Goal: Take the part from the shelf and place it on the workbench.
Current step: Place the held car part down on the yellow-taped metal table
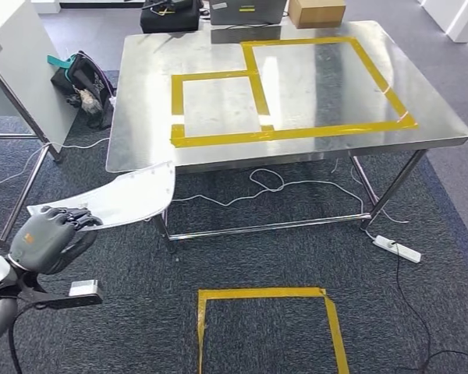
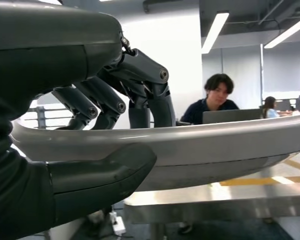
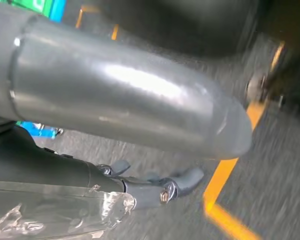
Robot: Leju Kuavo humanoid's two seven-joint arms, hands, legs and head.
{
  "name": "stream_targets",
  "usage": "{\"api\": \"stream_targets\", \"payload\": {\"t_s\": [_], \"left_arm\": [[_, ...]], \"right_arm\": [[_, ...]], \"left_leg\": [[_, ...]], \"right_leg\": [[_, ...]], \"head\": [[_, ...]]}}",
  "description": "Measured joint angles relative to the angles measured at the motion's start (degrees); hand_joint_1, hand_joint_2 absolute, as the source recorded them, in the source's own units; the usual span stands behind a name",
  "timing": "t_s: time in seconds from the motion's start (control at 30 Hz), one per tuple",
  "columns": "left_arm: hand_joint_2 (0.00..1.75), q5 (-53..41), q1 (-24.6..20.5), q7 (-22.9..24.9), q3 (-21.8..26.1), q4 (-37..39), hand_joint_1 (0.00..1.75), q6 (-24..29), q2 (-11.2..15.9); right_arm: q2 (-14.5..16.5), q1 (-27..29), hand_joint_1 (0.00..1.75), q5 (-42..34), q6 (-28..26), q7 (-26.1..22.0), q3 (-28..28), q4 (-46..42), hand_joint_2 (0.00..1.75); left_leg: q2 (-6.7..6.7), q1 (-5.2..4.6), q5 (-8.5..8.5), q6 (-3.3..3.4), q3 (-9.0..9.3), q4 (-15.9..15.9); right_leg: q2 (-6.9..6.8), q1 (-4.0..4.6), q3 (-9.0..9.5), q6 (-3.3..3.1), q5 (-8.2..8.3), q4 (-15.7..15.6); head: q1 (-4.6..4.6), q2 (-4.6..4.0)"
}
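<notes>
The part (image 1: 122, 195) is a thin, curved, pale grey panel. My left hand (image 1: 49, 238) grips its near end at the lower left, short of the workbench. The left wrist view shows the part (image 2: 216, 147) clamped between the dark fingers (image 2: 141, 95) above and the thumb (image 2: 103, 175) below. The steel workbench (image 1: 149, 93) stands ahead, with yellow tape outlines (image 1: 217, 105) marked on its top. The part's far end hangs near the bench's front left corner, higher than the tabletop. My right hand (image 3: 122, 95) hangs over the carpet, fingers (image 3: 178, 182) stretched out and holding nothing.
A black bag (image 1: 87, 82) lies on the floor left of the bench, beside a white table (image 1: 19, 62). Cables and a power strip (image 1: 396, 248) lie under the bench. A yellow tape square (image 1: 267, 294) marks the carpet. A person (image 2: 216, 97) sits at a laptop beyond.
</notes>
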Motion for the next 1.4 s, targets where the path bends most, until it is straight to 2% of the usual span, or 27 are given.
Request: {"api": "stream_targets", "payload": {"t_s": [0.13,0.37,0.63,0.93,1.23,1.3,1.4], "left_arm": [[1.75,3.1,-4.4,-0.1,-2.7,0.0,1.75,-2.6,-4.3],[1.75,8.0,-11.1,-0.3,-6.7,1.1,1.75,-5.4,-11.2],[1.75,10.1,-14.7,0.3,-9.6,4.2,1.75,-7.0,-15.6],[1.75,11.0,-15.1,0.4,-10.5,6.2,1.75,-7.1,-16.3],[1.75,10.4,-15.1,2.4,-10.5,6.8,1.75,-7.7,-15.5],[1.75,10.4,-14.8,3.3,-10.5,6.8,1.75,-7.7,-15.0],[1.75,10.8,-12.4,4.3,-9.9,5.7,1.75,-6.9,-13.1]], "right_arm": [[2.4,-0.2,0.0,0.2,-0.3,0.3,0.4,0.3,0.0],[3.0,-0.2,0.0,0.0,0.3,0.1,0.8,0.4,0.0],[3.0,-0.1,0.0,-0.8,0.3,0.2,0.8,0.4,0.0],[3.0,-0.1,0.0,-0.4,0.1,2.8,0.9,0.4,0.0],[3.0,0.0,0.0,-0.5,-3.8,6.7,1.0,0.4,0.0],[3.0,0.0,0.0,-3.9,-5.7,6.9,0.4,0.3,0.0],[3.0,0.1,0.0,-16.3,-9.0,6.1,-4.8,0.0,0.0]], "left_leg": [[-0.03,0.01,0.08,0.09,-0.11,0.0],[-0.01,0.02,0.21,0.17,-0.13,0.0],[0.0,0.02,0.23,0.21,-0.14,0.0],[0.01,0.02,0.23,0.21,-0.17,0.0],[0.01,0.02,0.23,0.21,-0.18,0.0],[0.0,0.02,0.23,0.21,-0.18,0.0],[0.06,0.02,0.21,0.2,-0.17,-0.1]], "right_leg": [[-0.08,0.0,-0.11,0.17,-0.04,0.1],[0.02,0.01,-0.21,0.26,0.08,0.2],[0.04,0.01,-0.24,0.26,0.09,0.2],[0.04,0.02,-0.26,0.26,0.07,0.2],[0.03,0.02,-0.24,0.26,0.08,0.2],[0.04,0.02,-0.23,0.26,0.08,0.2],[0.13,0.02,-0.25,0.25,0.06,0.2]], "head": [[-0.02,0.0],[-0.01,0.0],[-0.01,0.0],[-0.01,0.0],[-0.01,0.0],[0.0,0.0],[-0.01,0.0]]}}
